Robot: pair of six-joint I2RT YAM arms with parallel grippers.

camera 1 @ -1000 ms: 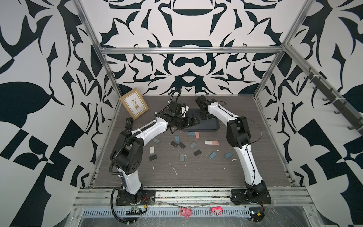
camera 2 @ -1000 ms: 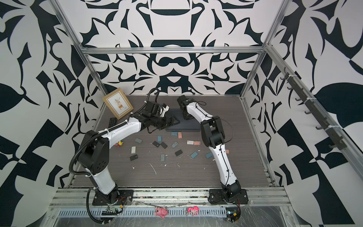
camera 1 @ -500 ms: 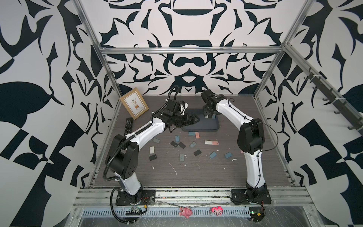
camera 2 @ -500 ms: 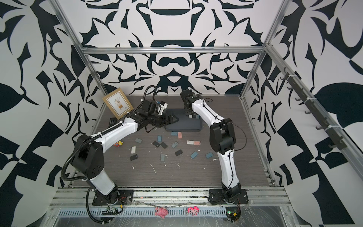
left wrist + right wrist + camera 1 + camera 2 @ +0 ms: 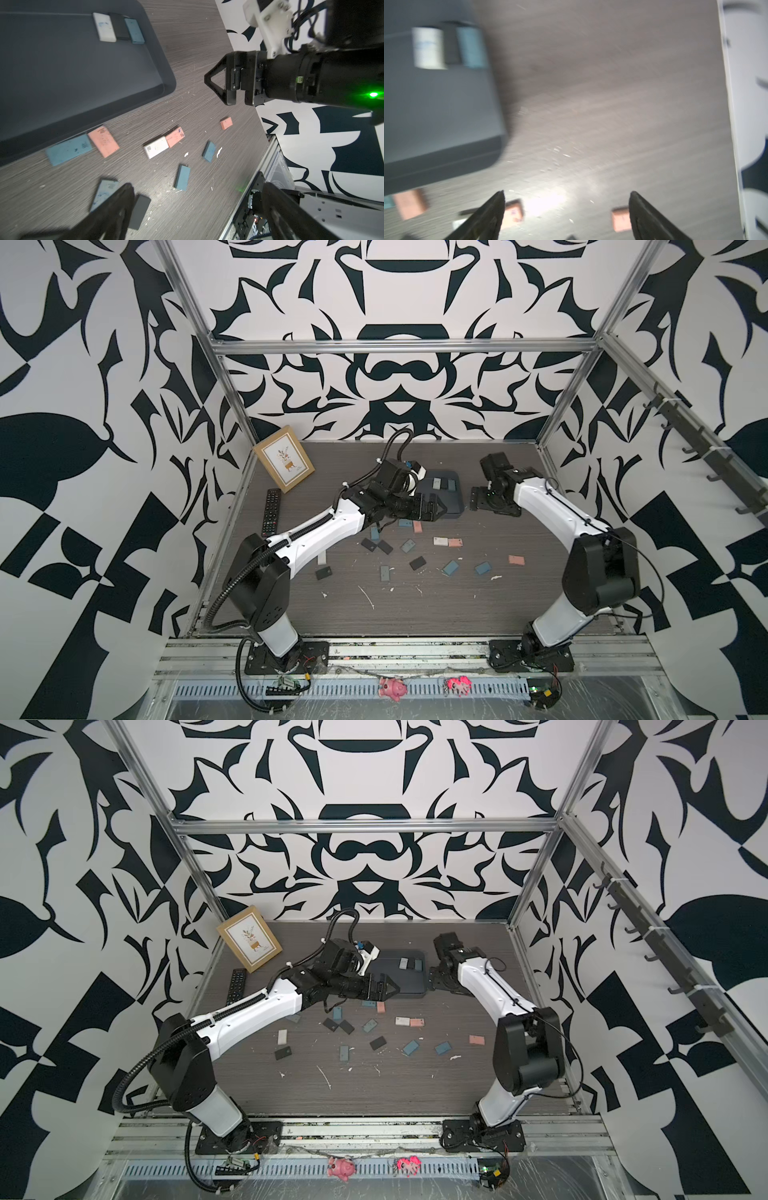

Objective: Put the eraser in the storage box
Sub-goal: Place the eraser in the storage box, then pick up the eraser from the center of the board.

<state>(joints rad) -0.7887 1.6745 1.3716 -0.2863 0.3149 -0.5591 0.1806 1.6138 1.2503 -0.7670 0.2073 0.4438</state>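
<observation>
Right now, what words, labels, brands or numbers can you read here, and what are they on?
Nothing reads clearly.
pink eraser: dark print, too blurred to read.
white eraser: small mark, too small to read.
picture frame: drawing; any caption too small.
remote control: button marks too small.

Your left arm and right arm pair glossy white shells with bulky black joints, each on a flat black base plate. A ribbed black cable hose trails your left arm; a small green light glows on the black wrist behind your right gripper.
</observation>
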